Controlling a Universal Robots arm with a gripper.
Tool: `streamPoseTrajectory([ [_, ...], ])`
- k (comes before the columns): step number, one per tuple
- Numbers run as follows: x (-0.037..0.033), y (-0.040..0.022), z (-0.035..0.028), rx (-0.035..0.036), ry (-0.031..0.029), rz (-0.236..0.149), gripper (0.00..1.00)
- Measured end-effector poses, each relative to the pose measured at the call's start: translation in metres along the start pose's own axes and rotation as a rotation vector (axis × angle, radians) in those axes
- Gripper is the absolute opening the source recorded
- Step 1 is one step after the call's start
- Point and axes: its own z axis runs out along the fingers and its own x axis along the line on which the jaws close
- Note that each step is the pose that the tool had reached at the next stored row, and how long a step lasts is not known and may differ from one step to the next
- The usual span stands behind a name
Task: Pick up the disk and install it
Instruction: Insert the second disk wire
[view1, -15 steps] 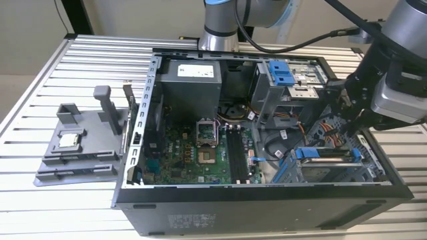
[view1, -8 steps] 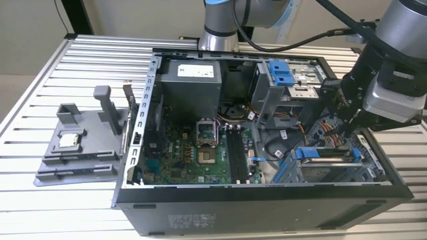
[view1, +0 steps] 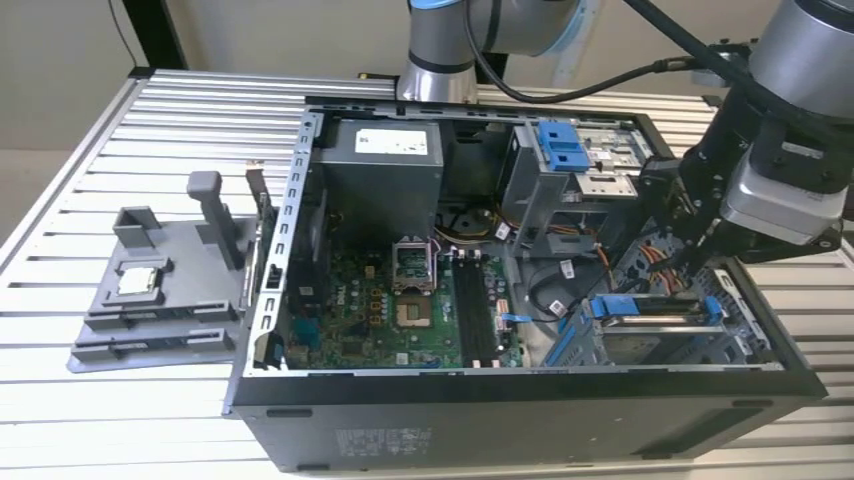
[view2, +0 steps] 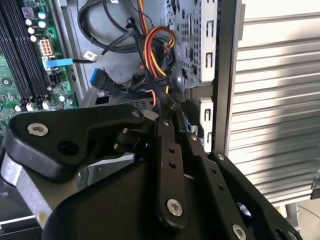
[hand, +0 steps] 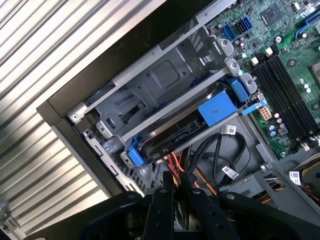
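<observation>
**Open PC case on slatted desk: disk seated in lower bay, tool above it**

1. Desk (view1: 160, 100): ribbed metal top carrying everything.
2. Case (view1: 534, 400): lies on its side with the panel off, so the interior faces up for access. The exterior view gives the whole layout; the wrist views give close detail inside it.
3. Arm (view1: 801, 120): reaches down into the corner of the case at the exterior view's right.
4. Fixture (view1: 160, 290): grey stand beside the case on the exterior view's left, holding a small chip (view1: 139, 281); well apart from the work.
5. Board (view1: 400, 310): green, flat on the case floor.
6. Disk (hand: 175, 135): lies in the metal bay, blue bracket (hand: 216, 111) across its end. It appears slid home, judged by how level it sits. In the exterior view its blue frame (view1: 654, 308) shows under the arm.
7. Tool (hand: 175, 187): fingers close together, holding nothing, poised just above the cables (hand: 210, 155) beside the disk. The second wrist view shows the fingertips (view2: 172, 107) among orange and black wiring.
</observation>
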Motion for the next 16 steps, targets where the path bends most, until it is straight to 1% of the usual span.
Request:
streamPoseTrajectory([
  [6,0.0001,0.0000,-0.0005,-0.0068,0.0111,0.072,0.00],
  [8,0.0001,0.0000,-0.0006,-0.0094,0.0137,0.093,0.00],
  [9,0.0001,0.0000,-0.0008,-0.0112,0.0139,0.101,0.00],
  [13,0.0001,-0.0001,-0.0008,-0.0203,0.0112,0.134,0.00],
  [16,0.0001,-0.0001,-0.0009,-0.0250,0.0126,0.160,0.00],
])
